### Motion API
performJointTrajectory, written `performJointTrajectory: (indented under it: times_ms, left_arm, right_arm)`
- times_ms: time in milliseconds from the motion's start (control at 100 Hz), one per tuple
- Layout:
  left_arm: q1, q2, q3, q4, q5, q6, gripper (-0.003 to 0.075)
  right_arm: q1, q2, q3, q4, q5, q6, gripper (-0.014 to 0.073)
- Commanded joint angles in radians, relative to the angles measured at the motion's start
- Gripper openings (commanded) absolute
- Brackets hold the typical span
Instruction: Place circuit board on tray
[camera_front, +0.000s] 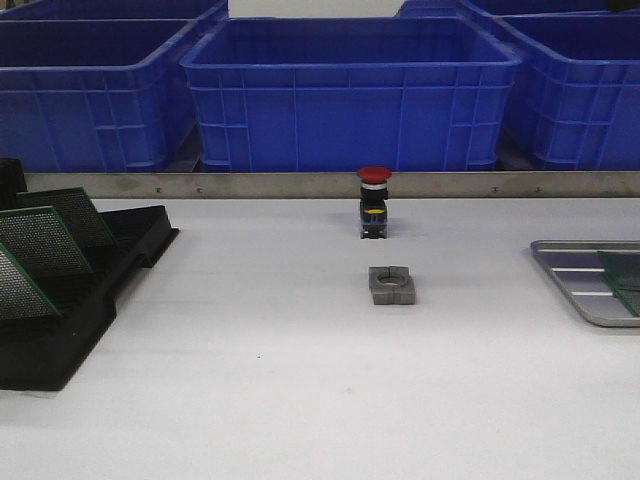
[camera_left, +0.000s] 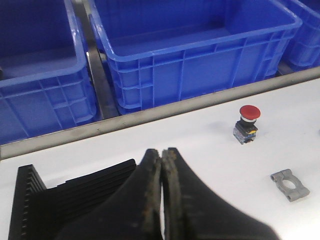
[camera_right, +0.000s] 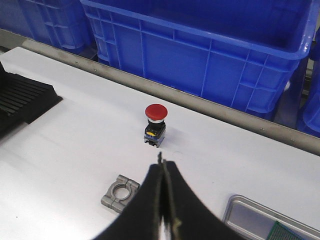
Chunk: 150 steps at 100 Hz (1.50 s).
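Observation:
The silver-grey tray (camera_front: 580, 258) lies at the table's right edge, partly cut off by the frame. One green circuit board (camera_front: 626, 276) lies flat in it. The tray (camera_right: 245, 212) and that board (camera_right: 287, 232) also show in the right wrist view. Three more green circuit boards (camera_front: 40, 240) lean in the black slotted rack (camera_front: 90, 300) at the left. Neither gripper shows in the front view. My left gripper (camera_left: 163, 152) is shut and empty above the rack (camera_left: 75, 190). My right gripper (camera_right: 162, 165) is shut and empty, over the table beside the tray.
A red push button (camera_front: 374, 200) stands mid-table at the back, with a grey metal clamp block (camera_front: 392, 285) in front of it. Blue plastic crates (camera_front: 350, 90) stand behind a metal rail (camera_front: 300, 184) along the table's far edge.

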Motion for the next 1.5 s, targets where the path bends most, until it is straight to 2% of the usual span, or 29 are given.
performJointTrajectory:
  times_ms: [0,330,730,1490]
  left_arm:
    - [0.001,-0.106,0.061,-0.007,-0.152,-0.005,-0.0020]
    - [0.001,-0.433,0.349,-0.007,-0.205,-0.005,-0.0020]
    - [0.001,-0.742,0.513,-0.007,-0.205,-0.005,-0.0020]
    - [0.001,-0.776,0.520,-0.007,-0.203,-0.005,-0.0020]
  right_arm:
    - [0.018,-0.069,0.015,0.019,-0.053,-0.012,-0.0061]
    - [0.018,-0.385,0.184,0.019,-0.046,-0.012,-0.0061]
    - [0.018,-0.774,0.297,0.019,0.061,-0.012,-0.0061]
    - [0.018,-0.798,0.300,0.023,0.103,-0.011,-0.0061]
